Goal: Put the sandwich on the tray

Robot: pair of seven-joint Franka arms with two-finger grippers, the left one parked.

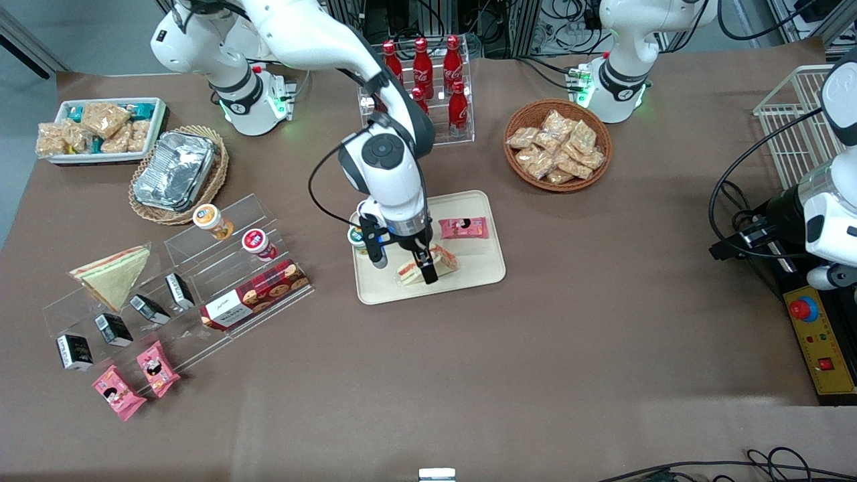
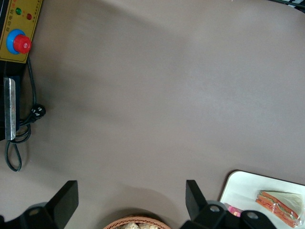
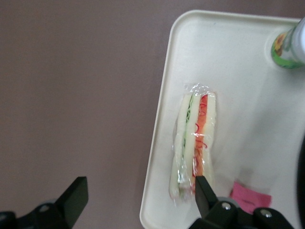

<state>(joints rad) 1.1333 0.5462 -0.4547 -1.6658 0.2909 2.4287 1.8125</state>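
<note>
Your tool hangs just above the tray, its fingers spread apart and gripping nothing; the sandwich lies on that tray beside a pink snack packet.

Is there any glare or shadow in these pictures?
Front view: the foil container glints, and the pincer hangs open above the sandwich on the tray. Left wrist view: soft shadow darkens the table top. Right wrist view: the sandwich's wrap shines faintly.
</note>
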